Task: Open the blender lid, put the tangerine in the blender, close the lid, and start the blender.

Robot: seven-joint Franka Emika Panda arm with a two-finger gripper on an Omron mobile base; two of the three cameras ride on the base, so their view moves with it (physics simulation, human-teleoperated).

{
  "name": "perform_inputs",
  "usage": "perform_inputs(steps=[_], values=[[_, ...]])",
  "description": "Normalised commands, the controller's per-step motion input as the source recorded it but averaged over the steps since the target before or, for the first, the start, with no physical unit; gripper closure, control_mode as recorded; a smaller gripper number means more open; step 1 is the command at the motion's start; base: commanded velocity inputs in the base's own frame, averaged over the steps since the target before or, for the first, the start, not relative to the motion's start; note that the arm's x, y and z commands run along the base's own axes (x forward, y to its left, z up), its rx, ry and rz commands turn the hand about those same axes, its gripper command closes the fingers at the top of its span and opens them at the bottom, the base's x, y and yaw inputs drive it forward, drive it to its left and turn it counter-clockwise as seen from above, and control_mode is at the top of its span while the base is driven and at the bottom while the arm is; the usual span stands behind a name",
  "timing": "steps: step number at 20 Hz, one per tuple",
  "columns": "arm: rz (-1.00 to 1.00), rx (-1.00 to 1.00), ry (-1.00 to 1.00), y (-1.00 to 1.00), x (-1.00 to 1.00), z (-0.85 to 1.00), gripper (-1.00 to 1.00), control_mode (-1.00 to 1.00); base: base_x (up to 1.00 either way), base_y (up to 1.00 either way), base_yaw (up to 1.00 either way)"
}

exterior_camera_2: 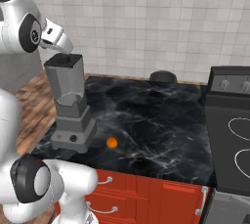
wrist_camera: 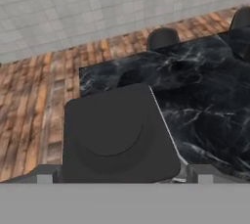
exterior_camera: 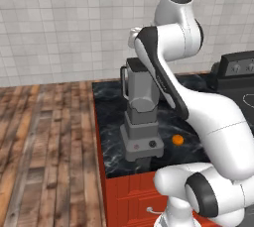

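so, gripper: white hand poised right above the jar's top at its back edge; fingertips barely rise at the bottom of the hand view, so whether the jaws are wide or narrow cannot be told.
blender lid: dark, matte, square cap with rounded corners and a shallow round dish pressed into its top; sits flat on the jar rim, closed.
blender: tall grey jar, square and tapering downward, semi-clear walls, side handle seen in the left base view; stepped grey base with a black knob and a small red button on the front. stands near the counter's left front corner.
tangerine: small, smooth, bright orange ball lying on the counter just beside the blender base, toward the stove, apart from it.
counter: glossy black stone with white veins, over red drawers with pale handles.
round dark object: low dome at the counter's back by the tiled wall; too dim to name.
stove: dark, knobs on a raised back panel, cut off at the right edge.
floor: brown wood planks.
hidden: the arm covers the jar's right side in the left base view.
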Motion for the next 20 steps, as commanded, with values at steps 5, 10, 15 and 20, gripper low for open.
perform_inputs(steps=[5,10,15,20], values=[[0.07,0.0,0.03,0.15,0.27,-0.31,-1.0,-1.0,0.0,0.0,0.0],[0.1,0.0,0.06,0.0,0.31,-0.29,-1.0,-1.0,0.0,0.0,0.0],[0.14,0.0,0.01,-0.09,0.05,-0.17,-1.0,-1.0,0.0,0.0,0.0],[0.15,0.0,0.0,-0.02,0.08,-0.19,-1.0,-1.0,0.0,0.0,0.0]])
